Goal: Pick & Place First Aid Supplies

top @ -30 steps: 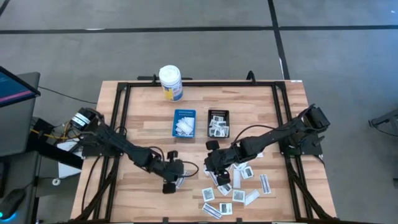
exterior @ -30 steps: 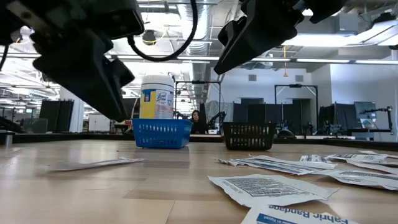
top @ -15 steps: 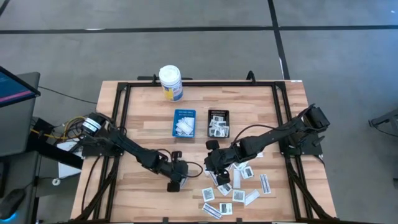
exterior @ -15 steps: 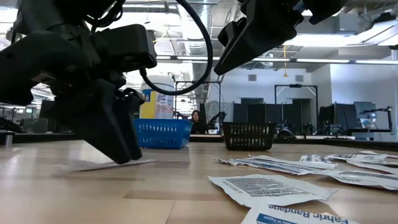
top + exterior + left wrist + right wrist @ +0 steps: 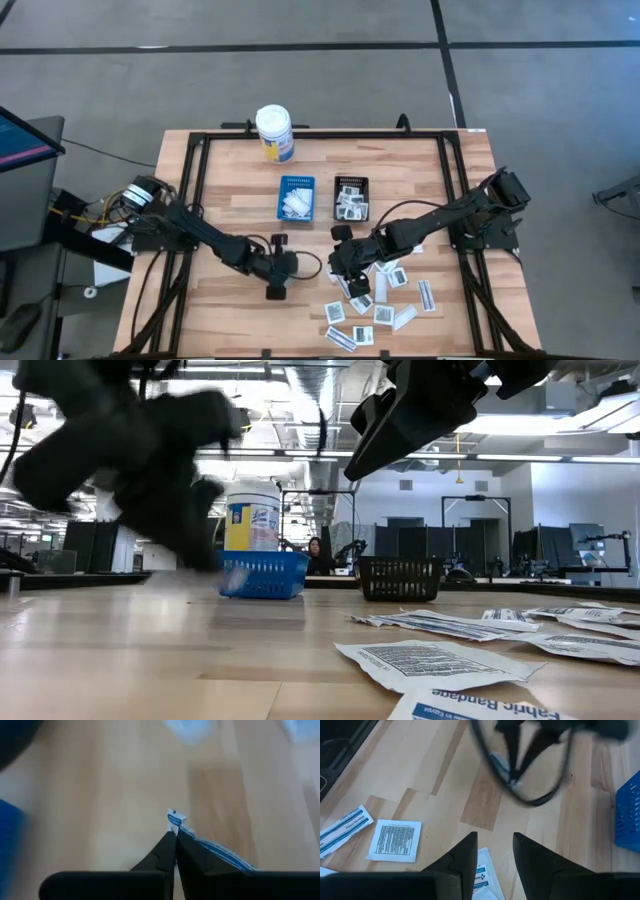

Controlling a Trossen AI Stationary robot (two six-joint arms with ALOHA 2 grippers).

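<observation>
One strip packet (image 5: pixel 200 842) is now clenched in your left gripper (image 5: pixel 173 840), lifted off the bare wood; carry it to the blue tray (image 5: pixel 296 198). Your right gripper (image 5: pixel 492 852) hangs parted, empty, over the pile.

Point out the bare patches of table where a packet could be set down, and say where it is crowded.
Bare wood lies between the white bottle and the table's left rail, and right of the black tray. It is crowded in the near right, where loose packets lie below the right gripper.

white strip packet (image 5: pixel 200 840) pinched, more packets (image 5: pixel 385 300) scattered flat
</observation>
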